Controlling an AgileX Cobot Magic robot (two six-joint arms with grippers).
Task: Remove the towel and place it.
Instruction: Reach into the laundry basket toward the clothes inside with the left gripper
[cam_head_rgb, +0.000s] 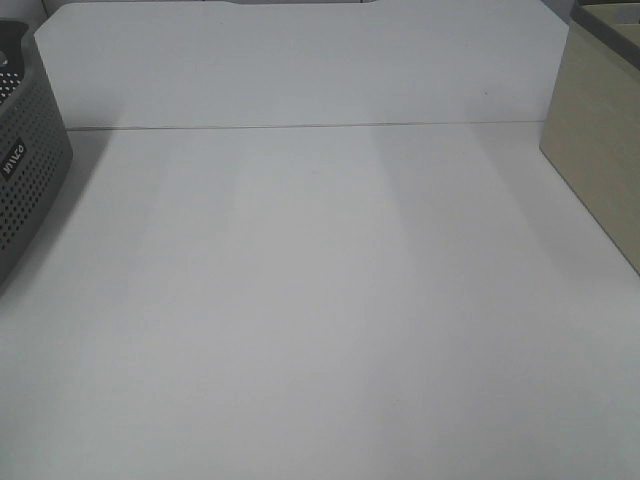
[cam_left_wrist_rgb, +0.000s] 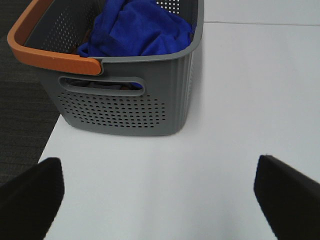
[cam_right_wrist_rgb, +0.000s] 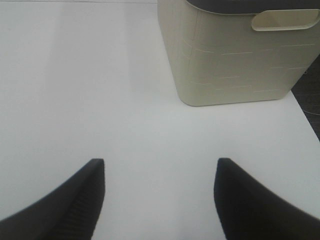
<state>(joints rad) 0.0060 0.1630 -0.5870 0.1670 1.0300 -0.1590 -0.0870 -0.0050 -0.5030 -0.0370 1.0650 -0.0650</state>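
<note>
The royal-blue plush towel (cam_left_wrist_rgb: 137, 30) lies bunched inside a grey perforated basket (cam_left_wrist_rgb: 125, 100) with an orange handle (cam_left_wrist_rgb: 45, 52), seen in the left wrist view. My left gripper (cam_left_wrist_rgb: 160, 192) hangs open over the white table, short of the basket, with nothing between its black fingers (cam_left_wrist_rgb: 32, 195). In the right wrist view my right gripper (cam_right_wrist_rgb: 160, 192) is open and empty above the table, a little way from a cream bin (cam_right_wrist_rgb: 235, 55). Neither gripper shows in the exterior high view, and the towel is hidden there.
The grey basket (cam_head_rgb: 25, 150) stands at the table's left edge, the cream bin (cam_head_rgb: 600, 140) at its right edge. A white table (cam_head_rgb: 320, 300) spreads between them, with a seam line at the back. Dark floor lies beyond the table's left edge (cam_left_wrist_rgb: 20, 115).
</note>
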